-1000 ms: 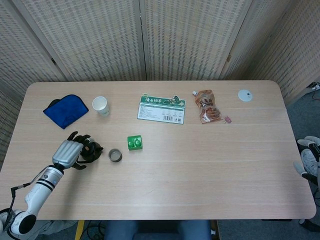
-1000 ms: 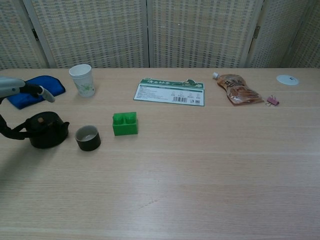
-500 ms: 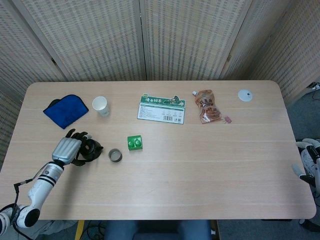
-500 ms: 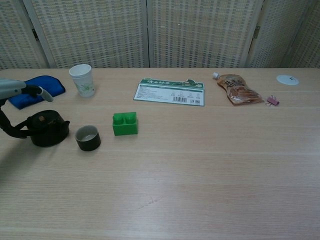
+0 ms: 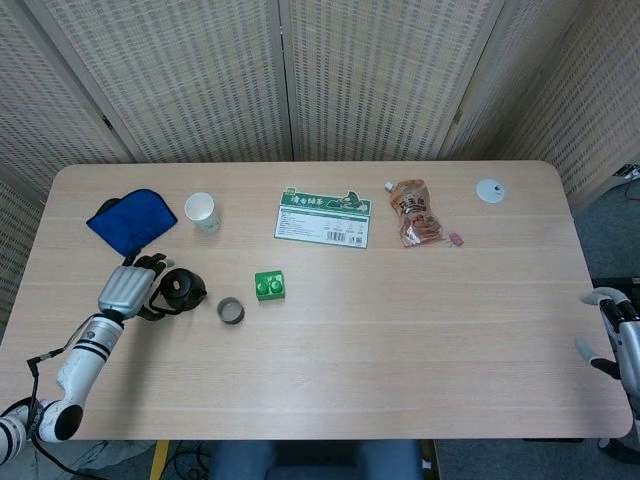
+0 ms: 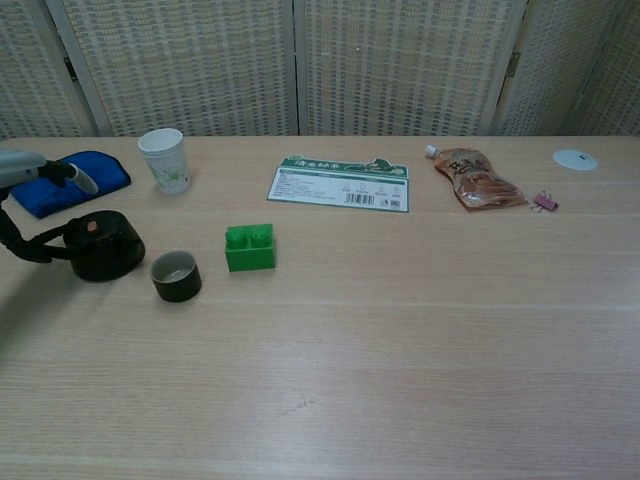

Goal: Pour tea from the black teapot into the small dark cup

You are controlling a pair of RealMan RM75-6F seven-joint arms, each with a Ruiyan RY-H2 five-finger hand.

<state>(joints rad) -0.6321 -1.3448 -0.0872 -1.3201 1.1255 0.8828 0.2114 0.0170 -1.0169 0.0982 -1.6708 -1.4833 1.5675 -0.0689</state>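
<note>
I work in what looks like a screened-off test corner of an office or lab: woven folding screens [image 5: 300, 80] stand along the far edge of my pale wood table [image 5: 400, 330], grey carpet [image 5: 600, 215] shows past its right edge, and cables [image 5: 630, 172] trail there too (the odds and ends on the table look like staged props).

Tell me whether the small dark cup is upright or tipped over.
Upright. The small dark cup stands on its base with its round mouth facing up, beside the black teapot; its pale inside shows from above.
</note>
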